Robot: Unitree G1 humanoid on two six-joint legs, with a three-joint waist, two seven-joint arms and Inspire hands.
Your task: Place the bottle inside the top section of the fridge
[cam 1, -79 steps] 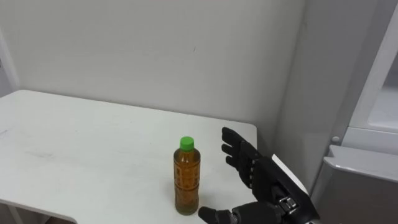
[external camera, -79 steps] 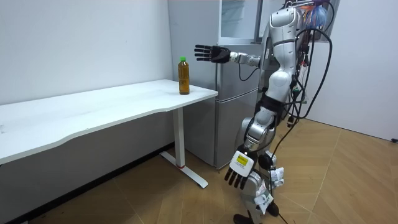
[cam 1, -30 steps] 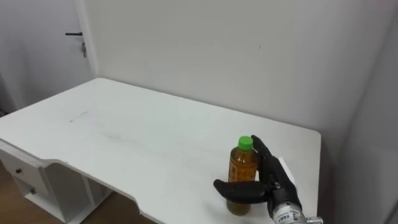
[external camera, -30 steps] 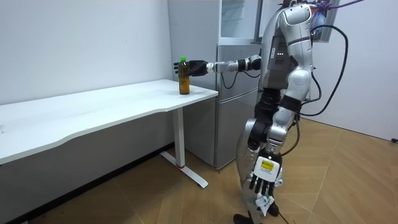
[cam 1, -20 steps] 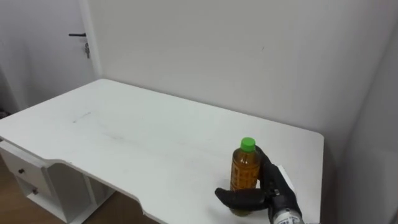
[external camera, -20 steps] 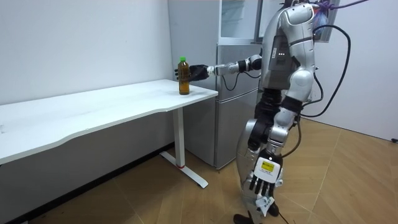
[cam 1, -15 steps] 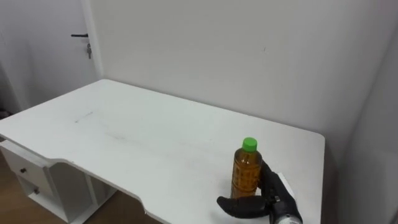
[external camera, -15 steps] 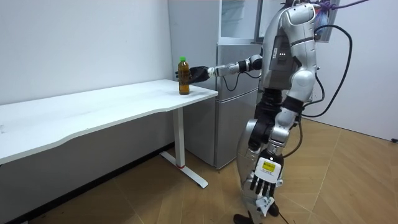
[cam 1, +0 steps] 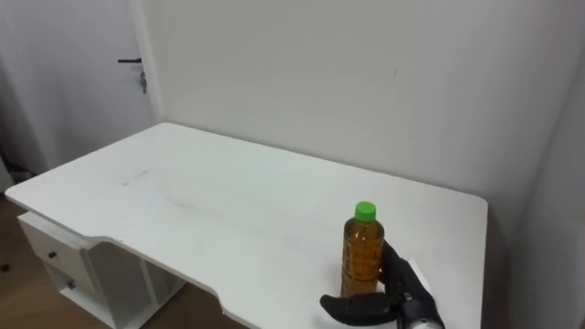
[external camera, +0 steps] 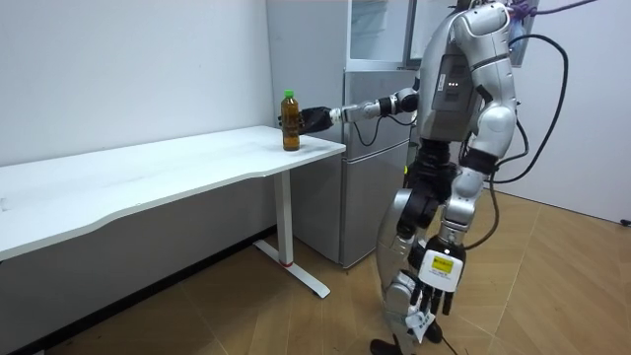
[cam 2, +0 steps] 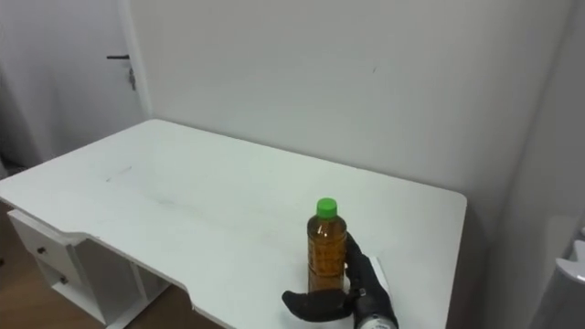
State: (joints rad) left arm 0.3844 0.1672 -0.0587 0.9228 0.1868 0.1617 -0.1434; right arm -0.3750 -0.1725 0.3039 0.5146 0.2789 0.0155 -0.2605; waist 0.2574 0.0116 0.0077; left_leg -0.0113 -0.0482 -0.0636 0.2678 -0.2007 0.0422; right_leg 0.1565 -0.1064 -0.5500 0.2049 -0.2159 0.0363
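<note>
A bottle (cam 1: 363, 256) of amber drink with a green cap stands upright near the right end of the white table (cam 1: 228, 210). My right hand (cam 1: 403, 291) is open around its lower part, thumb curled across the front by the base and fingers behind it. From the room view, the right arm reaches out level to the bottle (external camera: 290, 123) at the table's end, where the right hand (external camera: 314, 117) is open around it. My left hand (external camera: 424, 299) hangs low beside the legs with relaxed fingers.
The grey fridge (external camera: 370, 128) stands just behind the table's end, right beside me, with its upper compartment (external camera: 380, 30) showing a lit interior. A white wall runs behind the table. A drawer unit (cam 1: 64, 265) sits under the table's left end.
My right hand came in from open beside the bottle and its thumb and fingers are now round the lower part, still open. The head view swung left; the bottle stays on the table.
</note>
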